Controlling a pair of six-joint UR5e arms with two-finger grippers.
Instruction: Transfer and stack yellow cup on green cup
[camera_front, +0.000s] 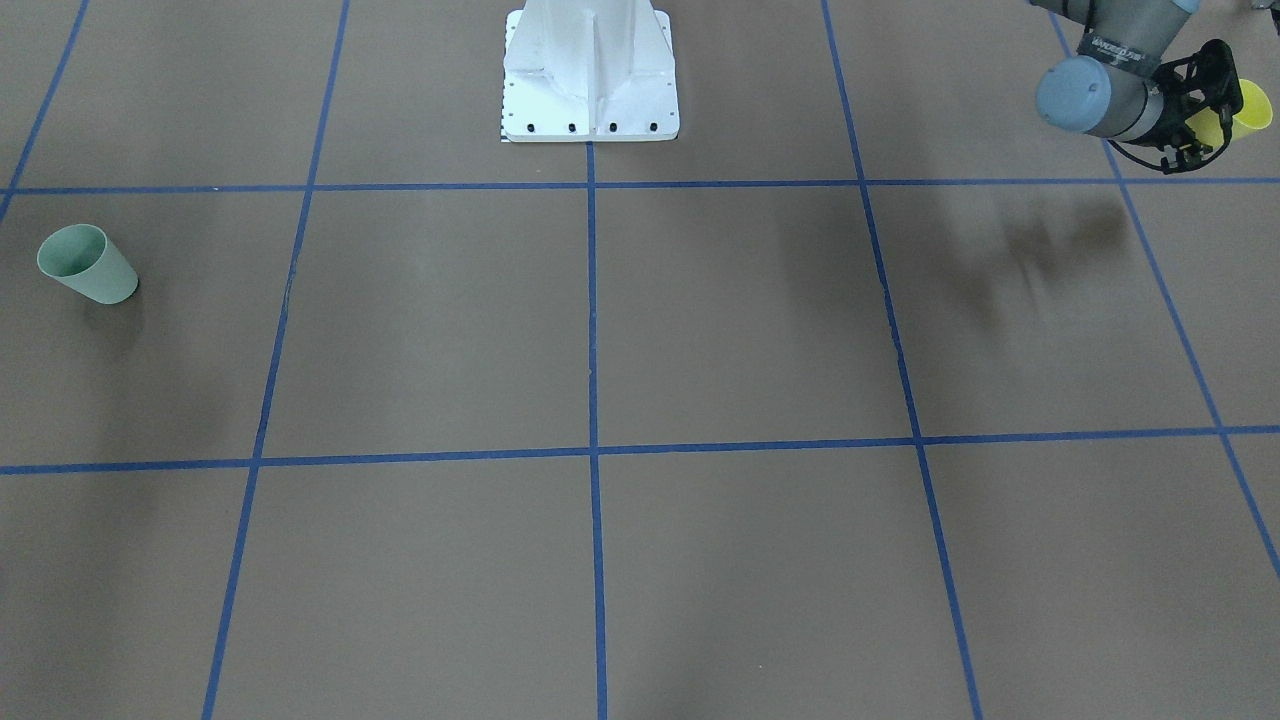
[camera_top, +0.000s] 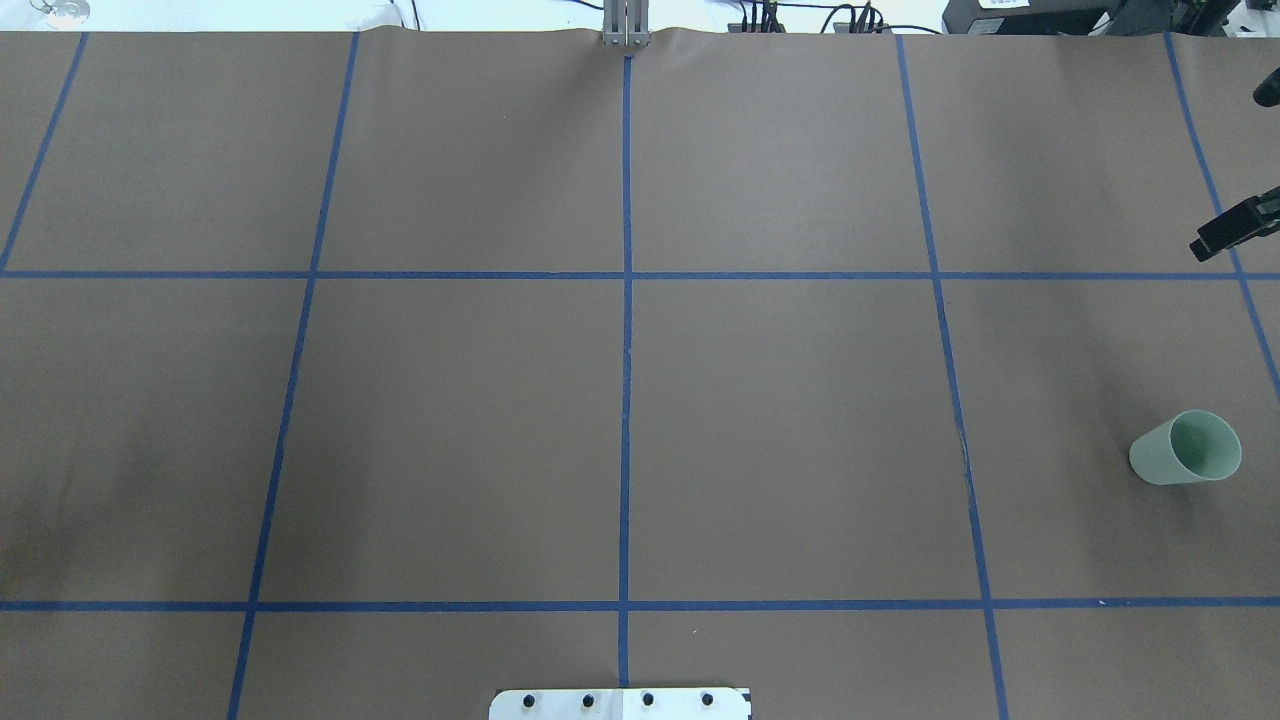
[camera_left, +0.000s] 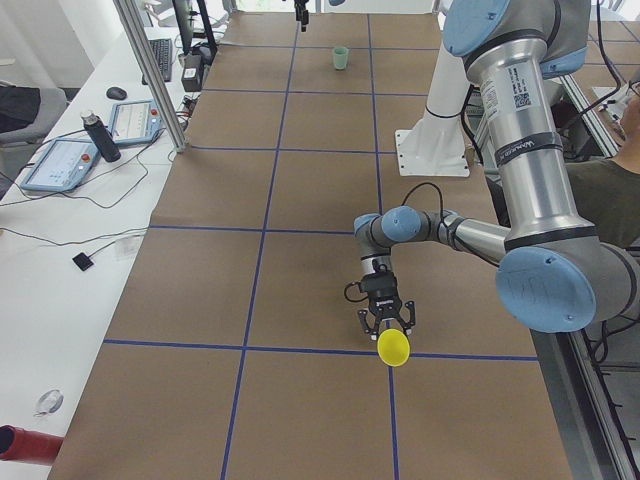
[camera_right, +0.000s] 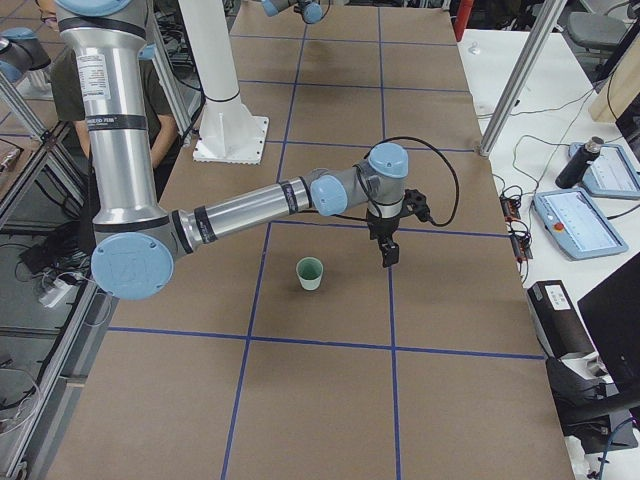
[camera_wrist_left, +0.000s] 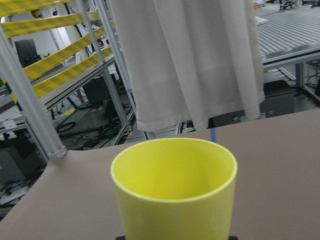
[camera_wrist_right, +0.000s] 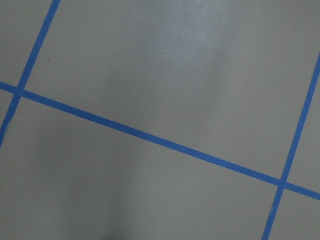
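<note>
1. Yellow cup (camera_front: 1252, 108) is clamped in the left gripper (camera_front: 1210, 118), tipped sideways at the robot's far left end.
2. Carry it level across the table—the green cup (camera_front: 87, 264) stands upright, well apart, at the right end.
3. Turn it rim-up before lowering it inside.

yellow cup (camera_wrist_left: 174, 190) bright lemon, green cup (camera_top: 1186, 448) pale sage, table (camera_top: 780, 400) brown with blue grid lines (camera_top: 626, 400)

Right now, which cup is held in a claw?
The yellow cup, gripped by the left claw; the green cup stands upright on the table, untouched.
</note>
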